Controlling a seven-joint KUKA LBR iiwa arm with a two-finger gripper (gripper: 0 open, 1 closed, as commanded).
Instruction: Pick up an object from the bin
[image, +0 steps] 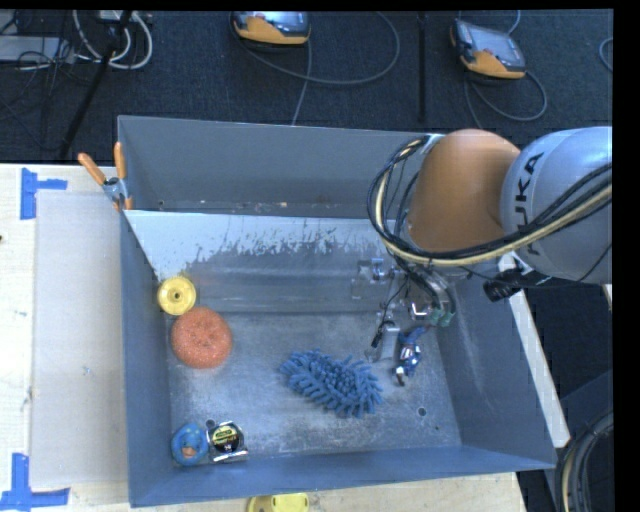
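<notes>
While loose in bin (250, 180): duster (332, 381), sponge (201, 337).

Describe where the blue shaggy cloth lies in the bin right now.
In the camera view the blue shaggy cloth lies on the bin floor, centre-front, just to the view's left of the gripper and well right of the orange ball.

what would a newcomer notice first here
The arm with its orange cover reaches in from the right, its jaws hanging beside a shaggy blue duster in the bin's middle. An orange ball and a yellow ring sit by the left wall, and a tape measure lies in the near left corner.
</notes>
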